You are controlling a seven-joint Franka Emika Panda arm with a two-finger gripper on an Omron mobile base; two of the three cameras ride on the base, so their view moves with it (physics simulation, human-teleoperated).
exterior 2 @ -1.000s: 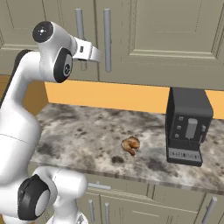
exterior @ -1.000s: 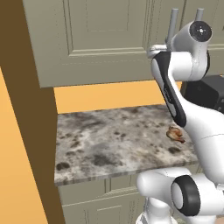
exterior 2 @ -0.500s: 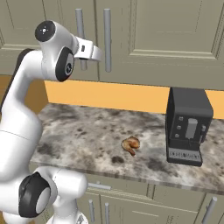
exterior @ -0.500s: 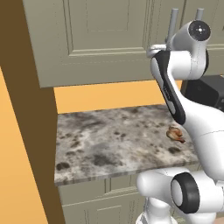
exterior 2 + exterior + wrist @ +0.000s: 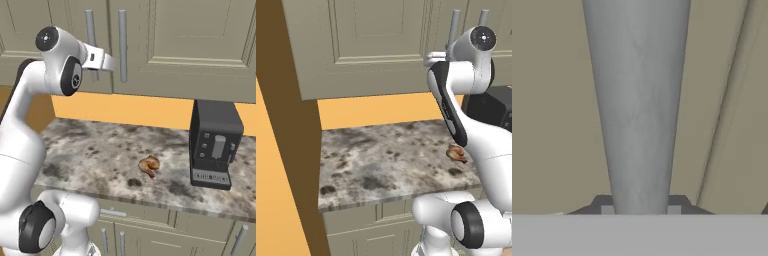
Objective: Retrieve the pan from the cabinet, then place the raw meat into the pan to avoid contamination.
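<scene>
My gripper [image 5: 118,65] is raised against the closed beige-grey cabinet [image 5: 190,40] and is shut on the left one of its two grey bar handles [image 5: 122,30]. In the hand view that handle [image 5: 637,100] runs up the middle, with the gripper [image 5: 640,207] clamped on it, a dark fingertip on each side at its base. The raw meat [image 5: 149,165], a small brownish-orange lump, lies on the marble countertop [image 5: 95,150] below; it also peeks out beside my arm as raw meat [image 5: 457,152]. The pan is hidden behind the closed doors.
A black box-shaped appliance [image 5: 215,142] stands on the counter right of the meat. A tall brown side panel [image 5: 286,125] bounds the counter [image 5: 381,160] on the left. Lower cabinets with bar handles [image 5: 112,212] sit beneath the counter's edge.
The fingers have closed onto the cabinet's bar handle. The arm has shifted slightly; the meat has stayed where it was.
</scene>
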